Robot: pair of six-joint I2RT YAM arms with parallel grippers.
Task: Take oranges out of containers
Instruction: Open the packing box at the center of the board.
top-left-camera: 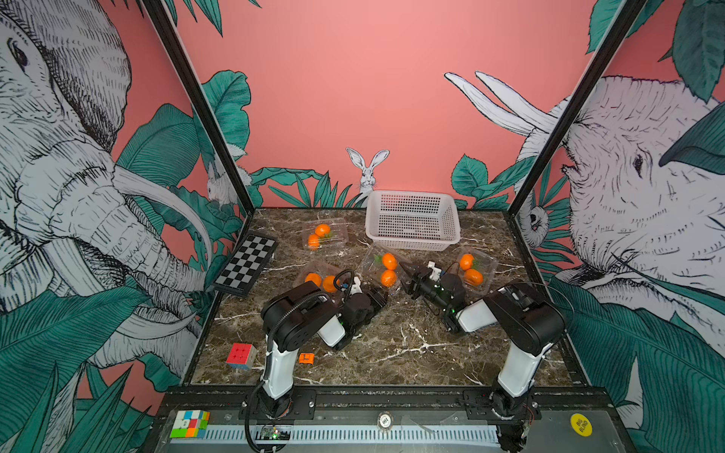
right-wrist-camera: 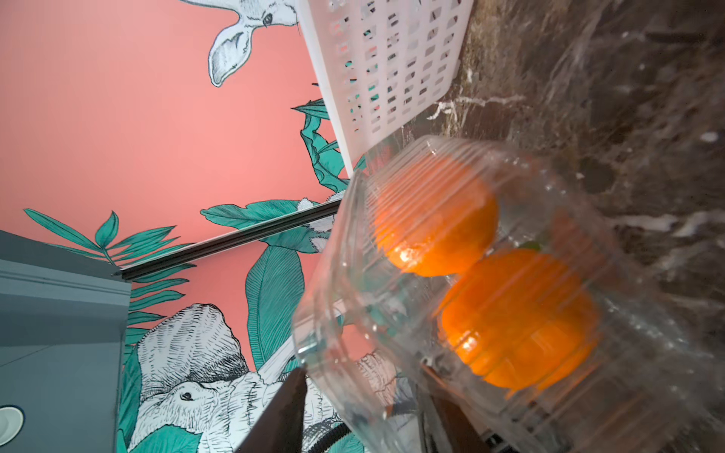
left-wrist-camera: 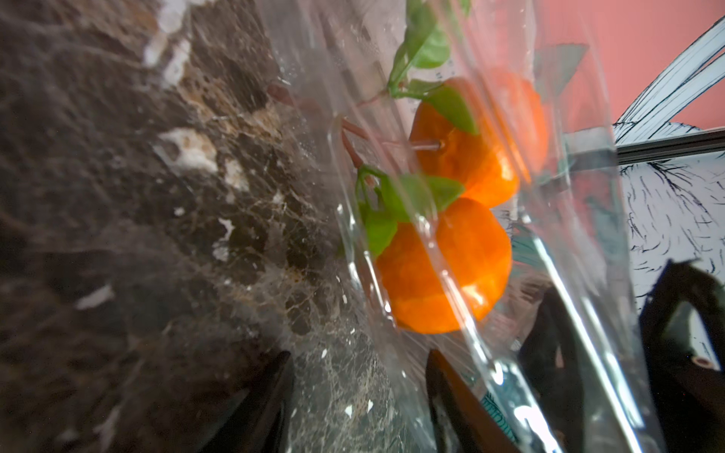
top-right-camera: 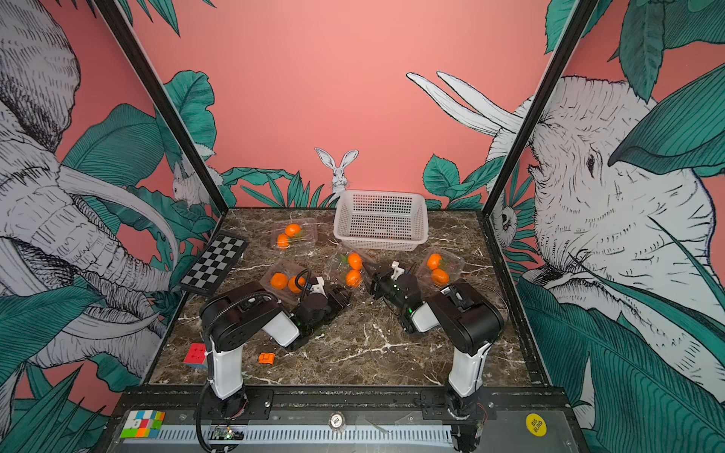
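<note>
Four clear containers each hold two oranges. The middle container (top-left-camera: 370, 270) sits tilted with its oranges (top-left-camera: 389, 261) inside, seen close in the left wrist view (left-wrist-camera: 443, 270) and the right wrist view (right-wrist-camera: 518, 317). My left gripper (top-left-camera: 382, 293) (left-wrist-camera: 363, 364) holds its near end, fingers (left-wrist-camera: 443, 384) apart around clear plastic. My right gripper (top-left-camera: 406, 270) (right-wrist-camera: 367, 392) straddles its right corner wall (right-wrist-camera: 337, 333). The other containers lie at back left (top-left-camera: 339, 231), front left (top-left-camera: 310, 268) and right (top-left-camera: 488, 266).
A white perforated basket (top-left-camera: 412, 235) stands just behind the middle container. A folded chessboard (top-left-camera: 246, 268) lies flat by the left wall. A red-topped puzzle cube (top-left-camera: 241, 355) and a small orange block (top-left-camera: 306, 358) lie near the left arm's base.
</note>
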